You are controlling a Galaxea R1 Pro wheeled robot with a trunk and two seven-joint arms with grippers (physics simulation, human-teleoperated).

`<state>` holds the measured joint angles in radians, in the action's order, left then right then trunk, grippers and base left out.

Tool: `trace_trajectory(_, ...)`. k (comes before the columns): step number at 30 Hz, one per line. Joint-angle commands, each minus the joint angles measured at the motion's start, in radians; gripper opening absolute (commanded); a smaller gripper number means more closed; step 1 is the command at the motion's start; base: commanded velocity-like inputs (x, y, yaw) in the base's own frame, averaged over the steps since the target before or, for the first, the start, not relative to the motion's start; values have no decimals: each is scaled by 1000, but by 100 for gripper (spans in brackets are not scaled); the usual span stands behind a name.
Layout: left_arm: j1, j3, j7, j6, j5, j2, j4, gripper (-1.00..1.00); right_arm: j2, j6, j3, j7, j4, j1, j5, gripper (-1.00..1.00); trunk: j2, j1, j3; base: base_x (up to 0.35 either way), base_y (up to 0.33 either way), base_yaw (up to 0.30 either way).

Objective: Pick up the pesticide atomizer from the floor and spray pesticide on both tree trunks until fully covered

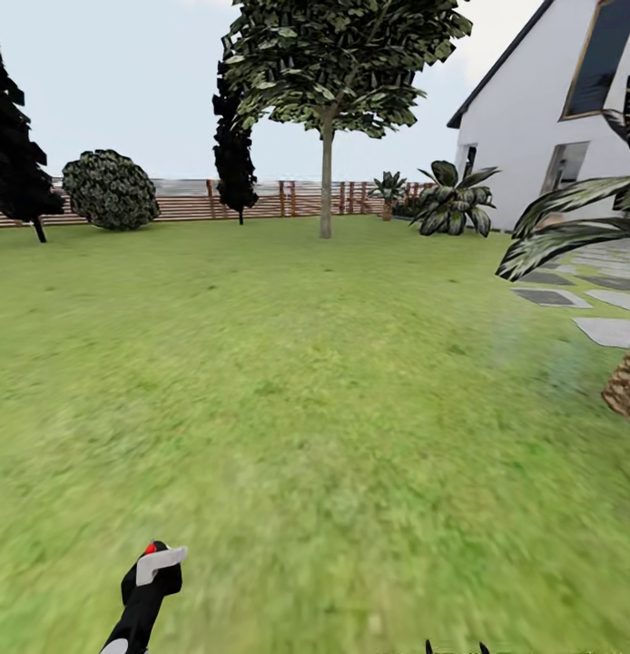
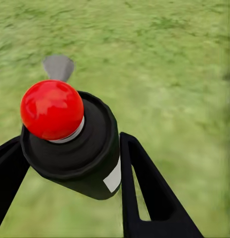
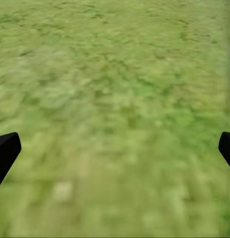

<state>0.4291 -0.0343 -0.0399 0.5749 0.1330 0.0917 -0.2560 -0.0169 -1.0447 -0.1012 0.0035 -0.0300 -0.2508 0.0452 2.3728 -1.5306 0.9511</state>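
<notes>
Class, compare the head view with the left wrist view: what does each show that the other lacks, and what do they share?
Head view alone: the tree with its slim trunk, the fence, the white house and a dark round bush. Left wrist view alone: the sprayer's red knob close up, and the left hand closed around its black body. Both: the sprayer and the lawn.

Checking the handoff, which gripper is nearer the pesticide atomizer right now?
Left. The left gripper is closed around the pesticide atomizer; the right gripper hangs open over bare grass.
</notes>
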Motion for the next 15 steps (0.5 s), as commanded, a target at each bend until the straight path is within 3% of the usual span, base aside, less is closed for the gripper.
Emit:
trace_trajectory(1,0,1,0,3,4,0,1,-100,0,-3,-6,0,1,-1,5,100,0,0,2,40,0,-196)
trace_trajectory(5,0,1,0,3,5,-1,-1,-100,0,-3,-6,1,1,-1,4,100,0,0,8,71,0,-189)
trace_trajectory(15,0,-1,-3,2,6,-1,-3,-100,1,-3,-6,0,1,-1,4,100,0,0,23,320,1,-94)
